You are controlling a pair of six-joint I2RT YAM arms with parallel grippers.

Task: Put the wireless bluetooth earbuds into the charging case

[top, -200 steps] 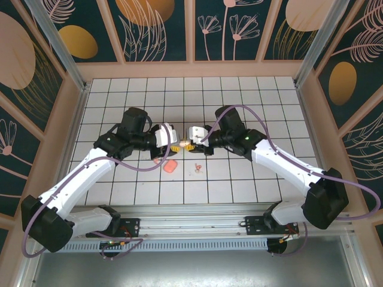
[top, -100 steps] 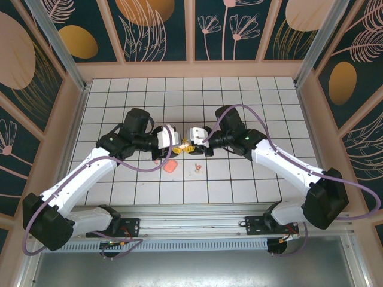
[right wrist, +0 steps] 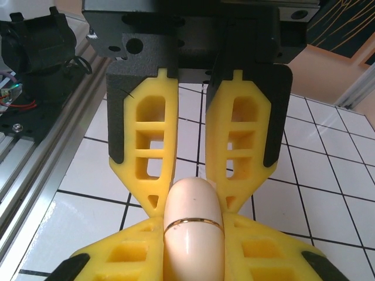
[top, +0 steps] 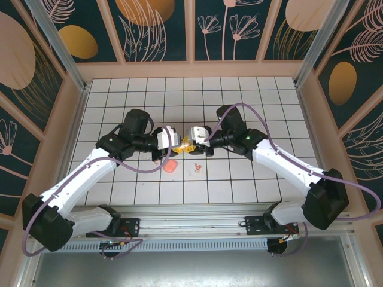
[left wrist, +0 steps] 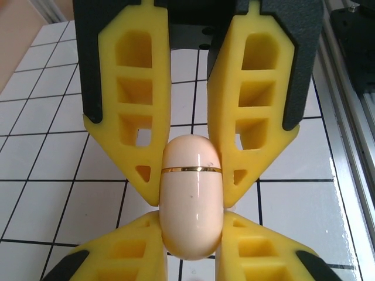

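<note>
The charging case is a pale pink capsule with a gold ring, held off the tiles between both grippers. My left gripper is shut on its plain end. My right gripper is shut on the ringed end of the case. In the top view the two grippers meet nose to nose at mid-table, left gripper and right gripper. The wireless bluetooth earbuds lie as tiny pale specks on the tiles just in front of the right gripper.
A salmon-pink rounded block rests on the tiles below the left gripper. The white tiled floor is walled on three sides. A metal rail with the arm bases runs along the near edge.
My left gripper's fingers have closed onto the case. Both arms have stayed almost where they were, and the right gripper's hold looks unchanged.
</note>
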